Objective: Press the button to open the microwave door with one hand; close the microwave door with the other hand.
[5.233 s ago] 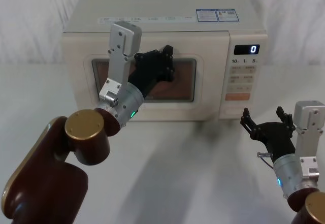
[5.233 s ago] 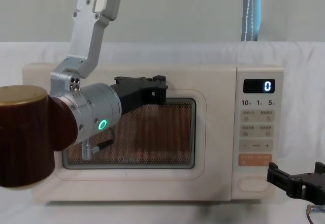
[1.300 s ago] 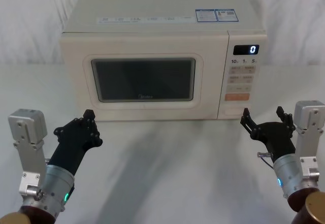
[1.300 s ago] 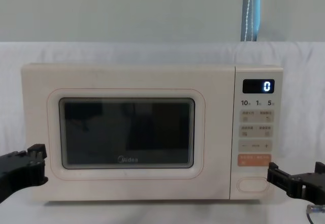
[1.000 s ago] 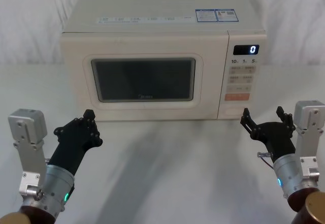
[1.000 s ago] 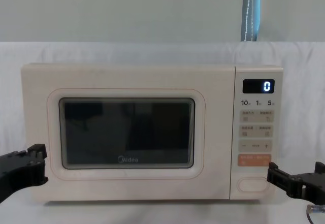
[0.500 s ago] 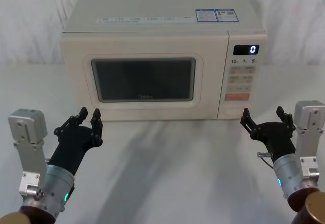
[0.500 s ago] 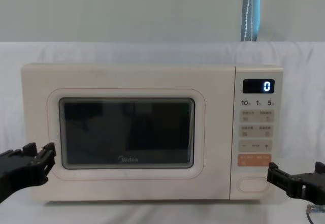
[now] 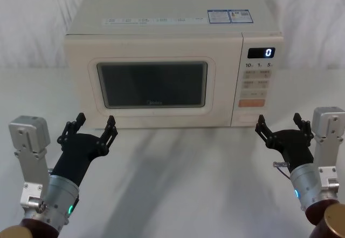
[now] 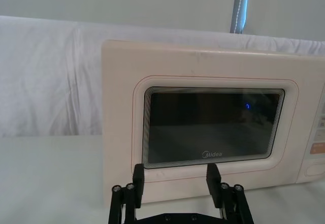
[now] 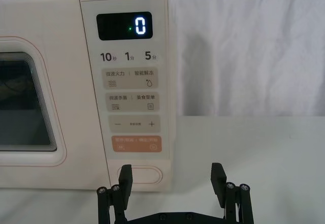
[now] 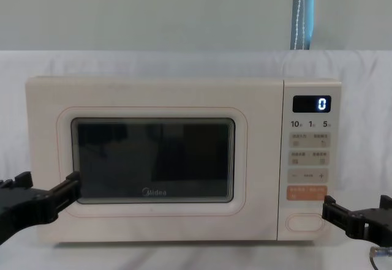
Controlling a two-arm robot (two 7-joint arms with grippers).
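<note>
The microwave door (image 9: 152, 83), shut, faces the robot with its long axis horizontal, the button (image 9: 249, 118) lying sideways at the panel's foot, beyond the spread-fingered left gripper (image 9: 88, 129) and right gripper (image 9: 282, 124).

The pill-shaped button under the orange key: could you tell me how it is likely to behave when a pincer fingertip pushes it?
The button sits flush in the panel, so it probably gives a short, stiff press. Its smooth cream face might let a fingertip slide. The microwave is broad and squat, so it should hardly tip, though it could creep backward on the white cloth. The right pincer is open before it.
</note>
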